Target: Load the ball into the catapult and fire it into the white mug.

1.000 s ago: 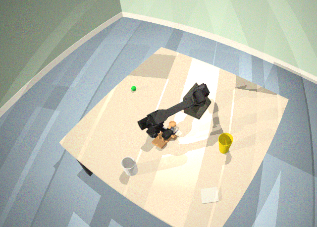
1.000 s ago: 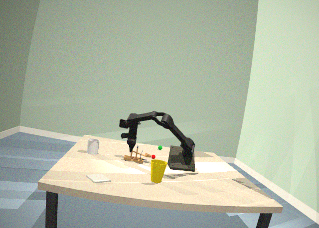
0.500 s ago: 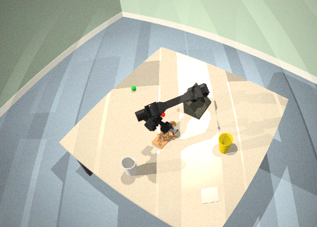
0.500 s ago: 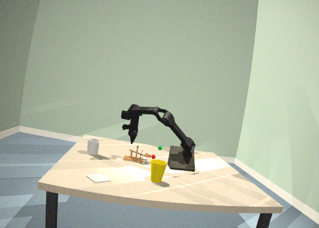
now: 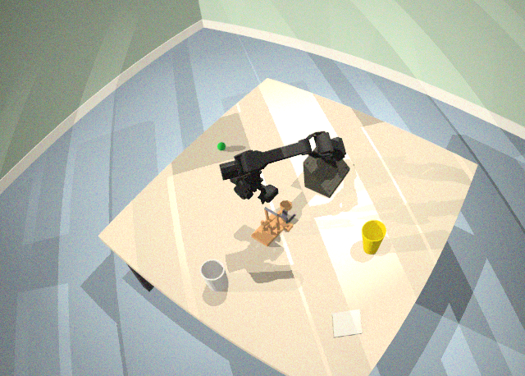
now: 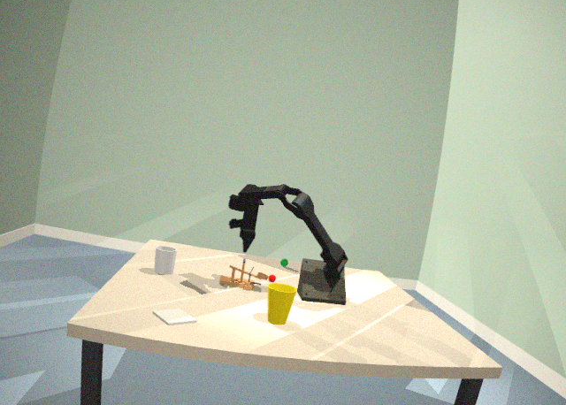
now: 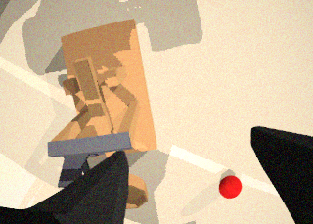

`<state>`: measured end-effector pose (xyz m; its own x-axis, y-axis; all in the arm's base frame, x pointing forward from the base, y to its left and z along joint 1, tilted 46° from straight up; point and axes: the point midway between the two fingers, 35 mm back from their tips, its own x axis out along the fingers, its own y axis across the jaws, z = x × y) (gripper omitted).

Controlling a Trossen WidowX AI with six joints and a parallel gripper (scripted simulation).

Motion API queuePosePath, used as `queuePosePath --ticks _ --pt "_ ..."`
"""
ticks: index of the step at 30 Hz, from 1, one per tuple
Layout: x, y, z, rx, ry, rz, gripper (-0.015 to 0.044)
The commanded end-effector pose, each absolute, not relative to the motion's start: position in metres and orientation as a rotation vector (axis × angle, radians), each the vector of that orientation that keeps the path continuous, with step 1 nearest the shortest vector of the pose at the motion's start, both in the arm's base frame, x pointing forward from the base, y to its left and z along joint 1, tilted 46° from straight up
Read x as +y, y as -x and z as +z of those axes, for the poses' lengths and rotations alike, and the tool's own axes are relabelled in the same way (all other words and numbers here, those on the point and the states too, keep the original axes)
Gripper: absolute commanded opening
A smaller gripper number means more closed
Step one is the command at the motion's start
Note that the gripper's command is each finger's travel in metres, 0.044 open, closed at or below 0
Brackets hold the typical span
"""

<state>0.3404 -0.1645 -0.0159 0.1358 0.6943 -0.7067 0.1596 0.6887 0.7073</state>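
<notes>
With its fingers parted wide and empty, the gripper (image 5: 257,198) (image 6: 247,249) (image 7: 191,149) is above the table; the wooden catapult (image 5: 271,230) (image 6: 235,282) (image 7: 144,87) occupies the wrist view's upper left, the red ball (image 6: 272,278) (image 7: 230,187) its lower right.

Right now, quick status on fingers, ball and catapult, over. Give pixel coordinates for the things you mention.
Fingers open, nothing held, above the catapult (image 5: 267,231) (image 6: 235,282) (image 7: 142,87). Red ball (image 6: 271,278) (image 7: 230,187) on the table, unloaded. Catapult's blue-grey crossbar (image 7: 90,144) near one finger.
</notes>
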Motion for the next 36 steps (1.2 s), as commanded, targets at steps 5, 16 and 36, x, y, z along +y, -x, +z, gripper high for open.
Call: queuePosePath --ticks 5,16,36 --pt "-0.153 -0.257 -0.08 1.418 -0.753 0.459 0.03" --pt "-0.128 -0.204 -0.106 1.407 -0.737 0.478 0.03" --pt "-0.108 -0.209 -0.13 1.406 -0.738 0.479 0.03"
